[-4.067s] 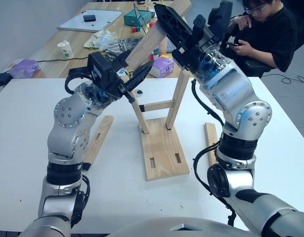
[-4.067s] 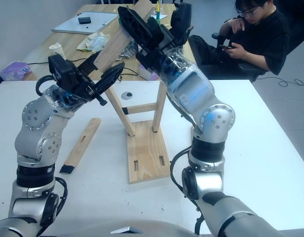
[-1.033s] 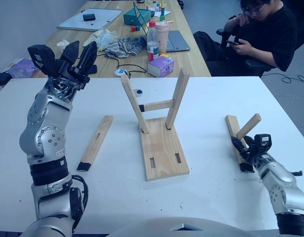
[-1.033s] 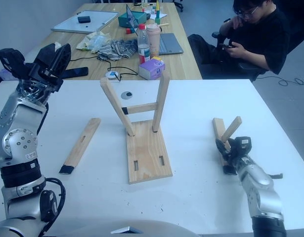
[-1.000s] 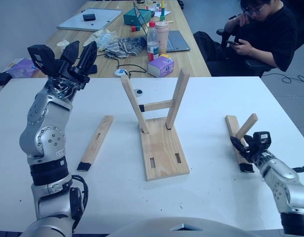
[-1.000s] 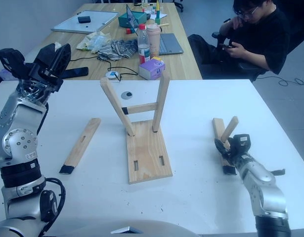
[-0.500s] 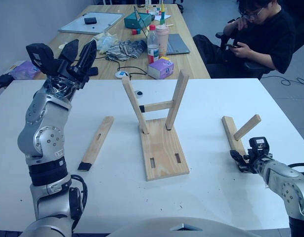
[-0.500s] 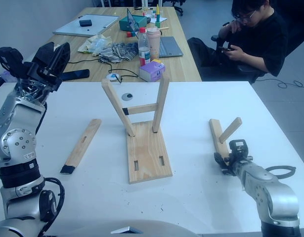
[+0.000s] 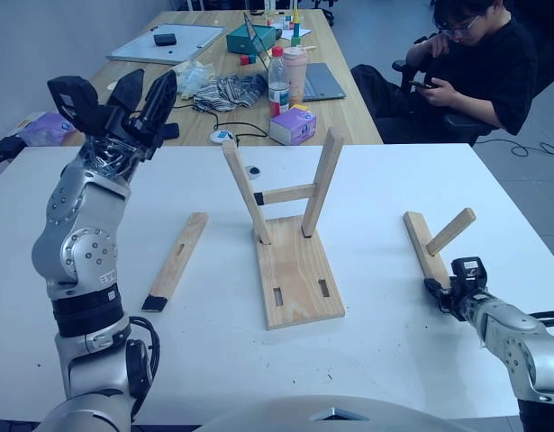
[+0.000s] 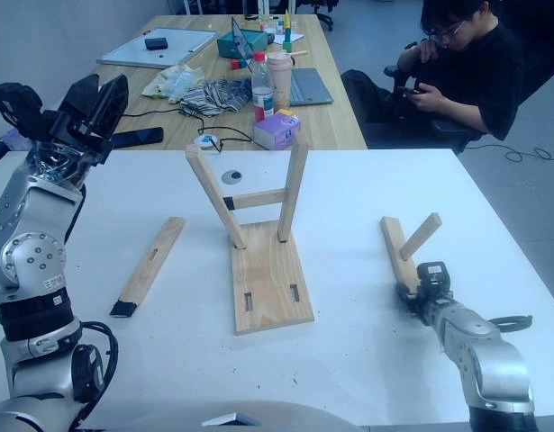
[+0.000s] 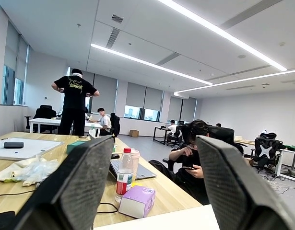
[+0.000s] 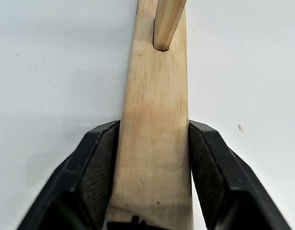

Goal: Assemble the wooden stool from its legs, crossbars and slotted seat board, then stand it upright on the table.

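The slotted seat board [image 9: 299, 286] lies flat mid-desk, well back from the near edge. Two legs [image 9: 320, 184] stand tilted in its far slots, joined by a crossbar [image 9: 286, 193]. A loose leg [image 9: 176, 259] lies flat to its left, apart from it, with a broad strip of white desk [image 9: 213, 342] showing between them. Near the right edge lies another leg [image 9: 424, 248] with a short crossbar [image 9: 451, 231] slanting up from it, well apart from the board. The right gripper [image 12: 153, 158] sits low by the near right corner, jaws pinching that leg's near end. The left gripper [image 9: 141, 94] hangs high over the far left edge, jaws spread.
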